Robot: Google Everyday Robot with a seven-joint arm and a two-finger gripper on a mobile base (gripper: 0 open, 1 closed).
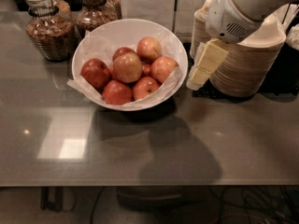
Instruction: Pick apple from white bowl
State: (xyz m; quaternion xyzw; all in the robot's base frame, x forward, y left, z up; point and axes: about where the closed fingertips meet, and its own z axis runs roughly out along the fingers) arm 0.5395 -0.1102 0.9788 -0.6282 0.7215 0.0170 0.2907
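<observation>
The apple [127, 67] sits on top of the pile in the white bowl [122, 28], among darker red apples (crinkled paper lines the bowl). The bowl stands on the grey worktop [140, 148]. The gripper [194, 83] hangs just right of the bowl's rim, before stacked beige bowls [247, 66]; how far open it is cannot be told.
</observation>
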